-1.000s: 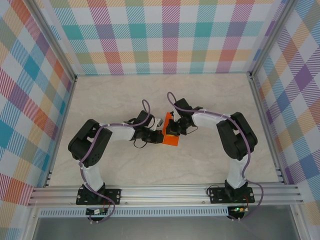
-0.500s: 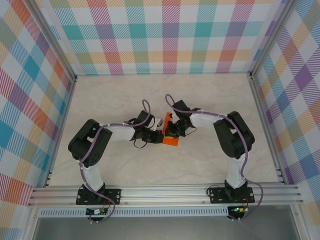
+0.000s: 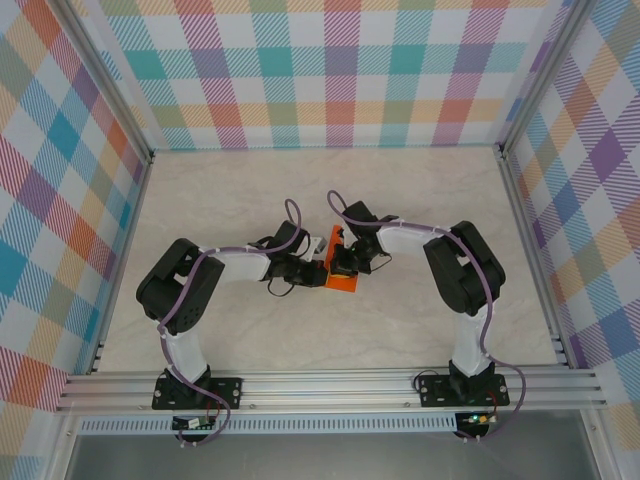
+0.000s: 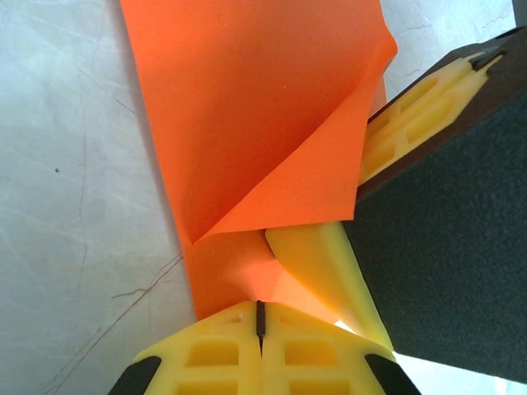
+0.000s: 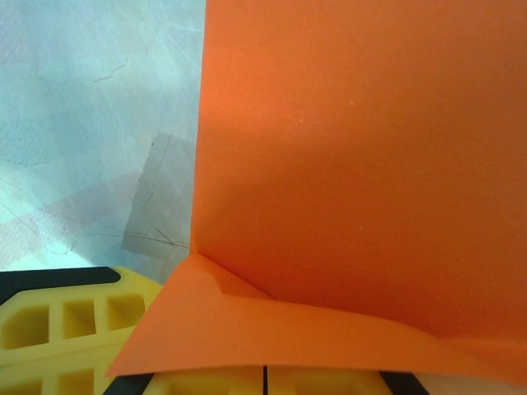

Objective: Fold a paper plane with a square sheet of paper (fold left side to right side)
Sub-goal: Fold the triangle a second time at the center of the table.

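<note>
Top external: paper (image 3: 345, 284) lay at the table's (image 3: 230, 190) middle.
Left gripper (image 4: 259, 306): jaws together, tips on an edge of the paper.
Right gripper (image 5: 265, 372): jaws together, the paper's curled-up corner draped over them.

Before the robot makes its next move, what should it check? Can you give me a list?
1. Left gripper shut, tips at the edge of the square sheet of paper: ok.
2. Right gripper shut: ok.
3. Flap lifted, draped over the right fingers: ok.
4. Crease pressed flat: not ok, the flap curls up.
5. Flap edge lined up with the sheet's other side: cannot tell.
6. Rest of the sheet lying flat on the table: ok.
</note>
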Robot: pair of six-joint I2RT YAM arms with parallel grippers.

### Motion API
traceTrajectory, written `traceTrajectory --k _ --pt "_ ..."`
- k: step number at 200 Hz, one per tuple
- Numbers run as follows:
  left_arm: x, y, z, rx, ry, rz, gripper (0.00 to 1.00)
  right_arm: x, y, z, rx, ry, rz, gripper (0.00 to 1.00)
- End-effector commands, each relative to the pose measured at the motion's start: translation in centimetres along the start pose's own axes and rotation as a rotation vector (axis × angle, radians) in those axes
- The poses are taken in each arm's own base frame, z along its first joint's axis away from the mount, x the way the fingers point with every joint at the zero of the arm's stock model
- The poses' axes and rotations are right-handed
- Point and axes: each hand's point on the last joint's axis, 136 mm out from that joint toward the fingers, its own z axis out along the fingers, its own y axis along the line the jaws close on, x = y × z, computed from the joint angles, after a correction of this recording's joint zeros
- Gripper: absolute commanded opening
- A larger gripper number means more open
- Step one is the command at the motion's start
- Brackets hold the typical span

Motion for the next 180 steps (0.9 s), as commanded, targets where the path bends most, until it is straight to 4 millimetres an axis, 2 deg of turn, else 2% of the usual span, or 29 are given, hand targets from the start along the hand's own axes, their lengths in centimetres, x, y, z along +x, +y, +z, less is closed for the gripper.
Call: traceTrajectory --k 1,103,180 --pt "2.6 2.3 1.1 -0.093 0.086 -0.02 0.0 -0.1 -2.9 -0.1 0.102 0.01 0.027 0.07" --pt "2.9 2.5 1.1 -0.099 0.092 -0.021 0.0 -1.4 -5.0 -1.8 0.124 -0.026 0.053 0.07" --pt "3.0 2.4 1.0 -0.098 0.09 -0.02 0.0 -2.4 -7.3 -3.3 0.14 -0.057 0.102 0.07"
